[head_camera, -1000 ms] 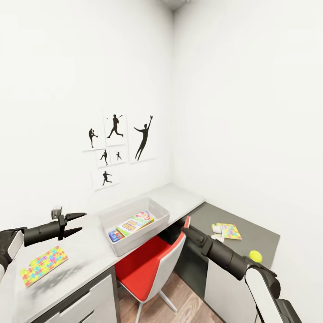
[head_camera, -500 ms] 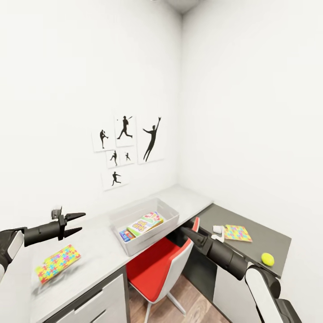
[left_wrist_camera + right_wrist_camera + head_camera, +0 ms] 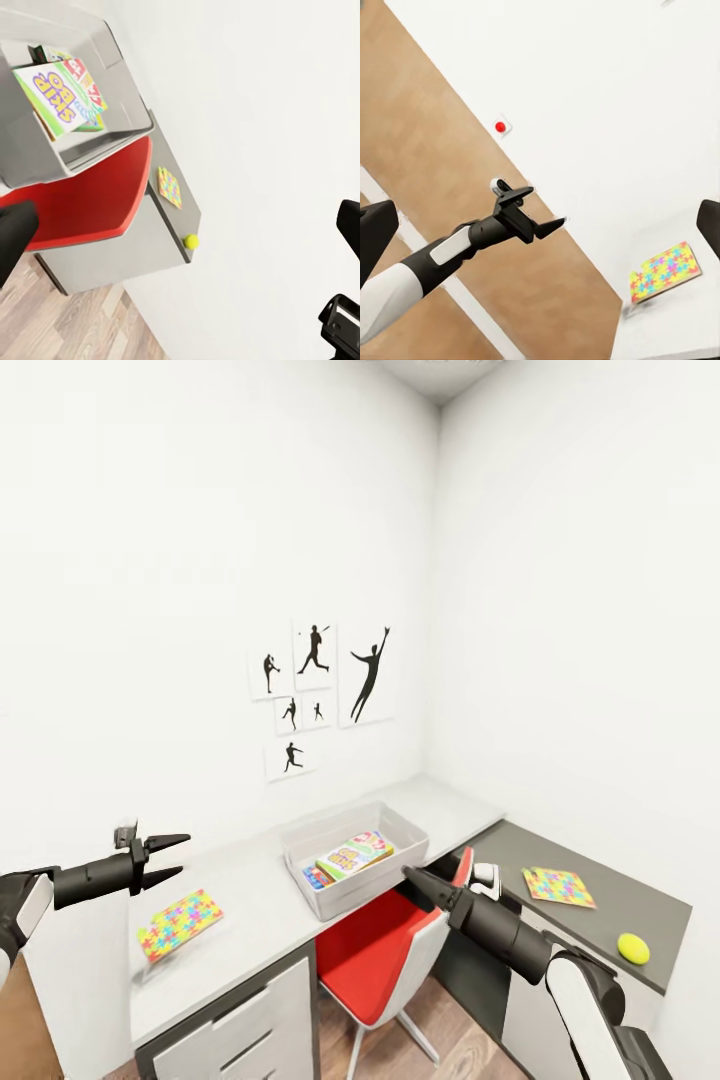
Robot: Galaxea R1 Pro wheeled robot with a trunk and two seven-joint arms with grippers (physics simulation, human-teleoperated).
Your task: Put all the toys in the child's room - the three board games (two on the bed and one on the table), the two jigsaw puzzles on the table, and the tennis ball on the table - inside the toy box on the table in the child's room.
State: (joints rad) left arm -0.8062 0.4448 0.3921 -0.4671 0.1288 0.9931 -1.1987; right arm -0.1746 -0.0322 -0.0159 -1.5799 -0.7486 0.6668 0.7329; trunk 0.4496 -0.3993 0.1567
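The light-grey toy box stands on the pale table under the silhouette pictures. Board games lie stacked inside it, the yellow-green cover on top. One jigsaw puzzle lies flat on the table's left part, below and just right of my open left gripper. A second jigsaw puzzle and the tennis ball rest on the dark grey side section. My right gripper hovers open over the red chair, empty. The bed is out of view.
A red and white chair is tucked under the table in front of the toy box. A small white part of my right wrist shows in front of the near end of the dark section. White drawers are below the table's left part. Walls close the corner.
The whole view has swung left, so table, box, chair and pictures sit further right in the picture. Both arms hold the same pose and both grippers stay open.
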